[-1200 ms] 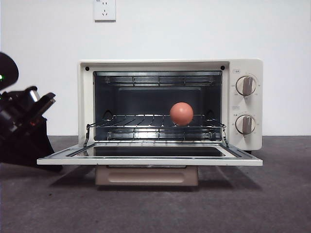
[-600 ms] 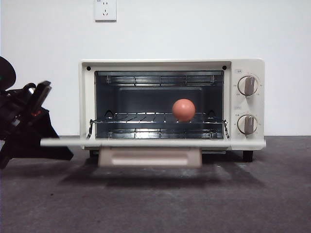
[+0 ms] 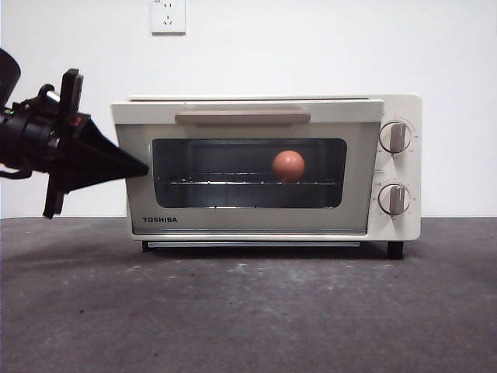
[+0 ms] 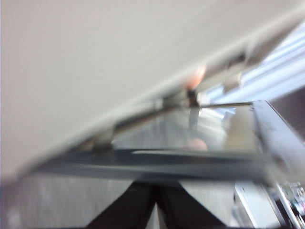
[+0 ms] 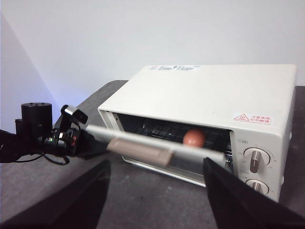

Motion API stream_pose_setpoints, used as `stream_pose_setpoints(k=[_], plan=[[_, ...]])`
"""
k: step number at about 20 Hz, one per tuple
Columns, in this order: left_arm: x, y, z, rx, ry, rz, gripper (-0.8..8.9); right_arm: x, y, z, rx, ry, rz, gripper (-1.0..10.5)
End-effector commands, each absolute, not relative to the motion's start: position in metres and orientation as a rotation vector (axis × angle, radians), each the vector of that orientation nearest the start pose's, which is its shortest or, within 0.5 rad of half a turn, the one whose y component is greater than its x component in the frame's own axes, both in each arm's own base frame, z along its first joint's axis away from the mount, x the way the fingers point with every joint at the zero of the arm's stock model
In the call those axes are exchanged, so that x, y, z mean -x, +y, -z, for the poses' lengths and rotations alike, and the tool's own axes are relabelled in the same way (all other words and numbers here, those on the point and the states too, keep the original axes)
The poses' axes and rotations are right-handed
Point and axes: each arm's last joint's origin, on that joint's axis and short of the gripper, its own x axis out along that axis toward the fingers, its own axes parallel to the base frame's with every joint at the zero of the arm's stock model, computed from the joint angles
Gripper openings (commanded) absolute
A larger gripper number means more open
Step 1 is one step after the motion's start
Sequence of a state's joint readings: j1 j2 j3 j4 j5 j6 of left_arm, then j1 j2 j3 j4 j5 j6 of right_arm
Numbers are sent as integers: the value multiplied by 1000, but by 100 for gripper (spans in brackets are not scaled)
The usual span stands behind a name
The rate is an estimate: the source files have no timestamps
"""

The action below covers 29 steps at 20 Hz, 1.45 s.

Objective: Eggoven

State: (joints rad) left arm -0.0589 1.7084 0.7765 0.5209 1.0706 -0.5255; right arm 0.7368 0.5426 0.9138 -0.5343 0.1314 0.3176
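Left gripper (image 3: 140, 168), jaws together, pressed the oven (image 3: 264, 167) door at frame left; slipping off could drop it, jolting the egg (image 3: 288, 165); right gripper (image 5: 155, 191) waited, jaws apart.

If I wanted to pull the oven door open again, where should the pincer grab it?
Grip the tan handle, the bar across the top of the door, coming from the front. It stands out from the panel, so the pincer could likely close over and under it.
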Motion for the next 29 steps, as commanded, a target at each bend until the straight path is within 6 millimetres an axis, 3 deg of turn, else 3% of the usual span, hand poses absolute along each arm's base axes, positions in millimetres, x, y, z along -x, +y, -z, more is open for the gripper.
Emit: stream_pose_setpoints(k=[1,7,13,21,29], plan=[[-330,-44,-181,725,629,966,4,-73,62,-374,-236,225,-584,316],[-325,-44,-202,697,563,963,5,-73,62,-374,-234,225,-585,316],[-303,-47,-243,644,486,953,5,-79,68,-369,-209,274,-581,316],[-236,-57,-299,465,418,808,5,-94,81,-361,-147,354,-574,306],[-162,-57,-325,302,378,588,5,-104,91,-355,-91,394,-571,270]])
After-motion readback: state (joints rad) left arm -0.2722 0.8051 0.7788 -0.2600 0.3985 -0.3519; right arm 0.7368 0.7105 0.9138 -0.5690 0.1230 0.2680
